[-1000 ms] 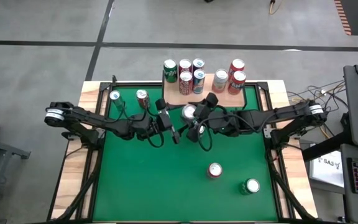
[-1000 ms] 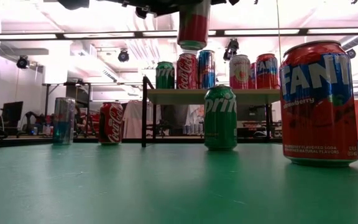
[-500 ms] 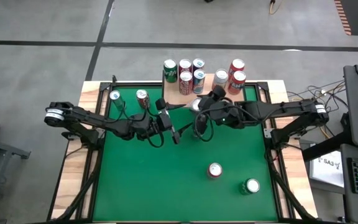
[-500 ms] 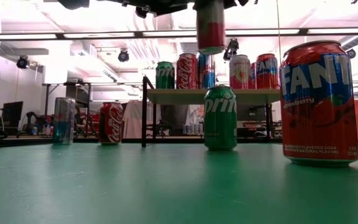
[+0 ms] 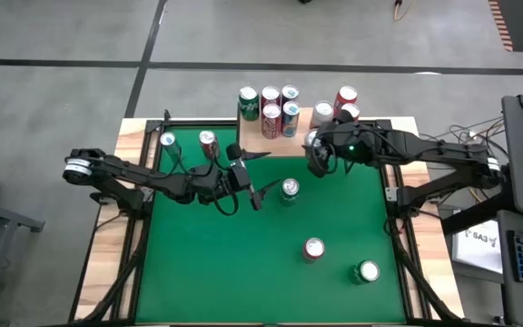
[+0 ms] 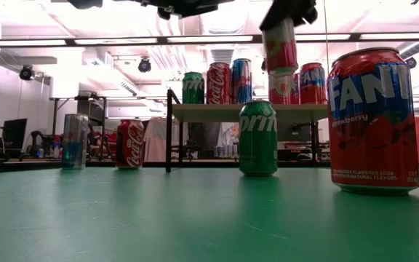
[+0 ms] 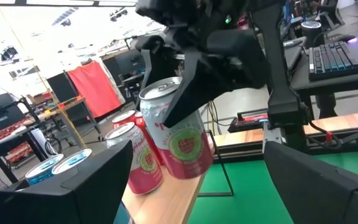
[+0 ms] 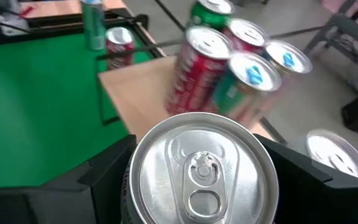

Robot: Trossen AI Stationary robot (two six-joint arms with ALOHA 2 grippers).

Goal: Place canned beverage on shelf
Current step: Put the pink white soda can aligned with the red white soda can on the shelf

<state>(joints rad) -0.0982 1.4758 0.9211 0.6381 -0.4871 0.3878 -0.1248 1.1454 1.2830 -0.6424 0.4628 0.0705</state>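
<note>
- Right claw (image 5: pixel 315 153) is clamped around a pink can (image 6: pixel 281 46), one finger down each side, top of the can facing the wrist camera. The can is up in the air and tilted a bit, not resting on anything.
- It hangs at the shelf's (image 5: pixel 263 143) front edge, right-hand part, just in front of the pink can (image 6: pixel 280 87) already parked there.
- Shelf already has a bunch of cans standing on it: a green can (image 5: pixel 249 103), a couple of red cans (image 5: pixel 271 118) and blue-topped cans (image 5: pixel 290 114) in a cluster, then more red cans (image 5: pixel 345 99) toward the right end. The wooden board is bare between the two groups and along the front edge.
- Left claw (image 5: pixel 255 193) is wide open with nothing in it, hovering over the green desk (image 5: pixel 207 263) near the middle, next to a green Sprite can (image 5: pixel 289 188).
- More cans are waiting on the desk: two by the back-left corner, two near the front right.
- Looks like the carry-over step, with the drop-off not done yet.
- Next move, I reckon: straighten the can, ease it down onto a bare bit of board without bumping the neighbours, then let go.
</note>
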